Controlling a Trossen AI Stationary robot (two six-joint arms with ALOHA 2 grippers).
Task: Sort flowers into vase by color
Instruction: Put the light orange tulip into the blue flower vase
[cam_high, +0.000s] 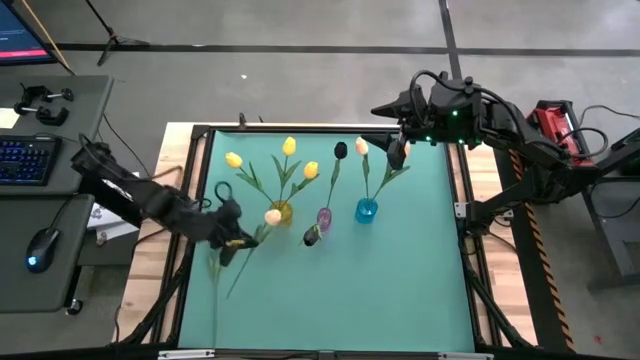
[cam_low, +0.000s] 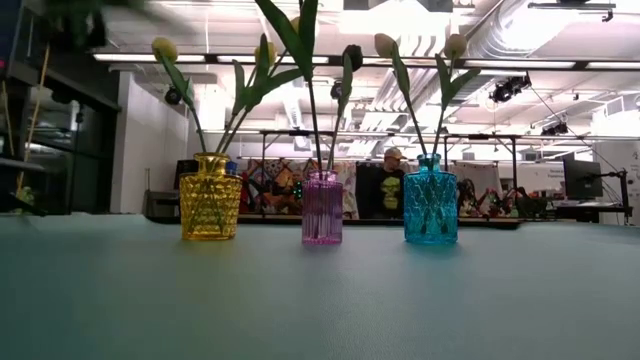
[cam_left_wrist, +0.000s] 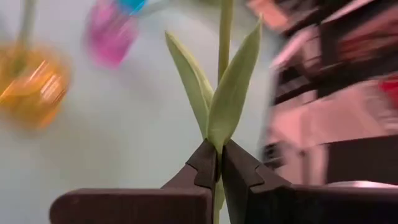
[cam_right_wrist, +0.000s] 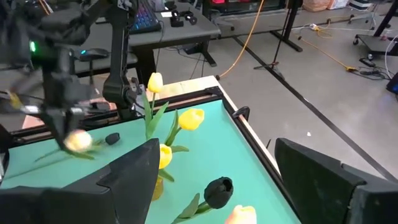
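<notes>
Left claw (cam_high: 232, 243) reaches over the table (cam_high: 400, 290), pinching a peach tulip (cam_high: 272, 216) by its stem beside the yellow vase (cam_high: 282, 212). Right claw (cam_high: 385, 108) waits spread above the far edge.

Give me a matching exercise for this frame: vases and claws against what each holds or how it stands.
1. pink vase
2. blue vase
3. left claw
4. right claw

a. shut on a stem
b. holds two dark tulips
c. open, holding nothing
d. holds two peach tulips

Pairs: 1-b, 2-d, 3-a, 4-c
</notes>
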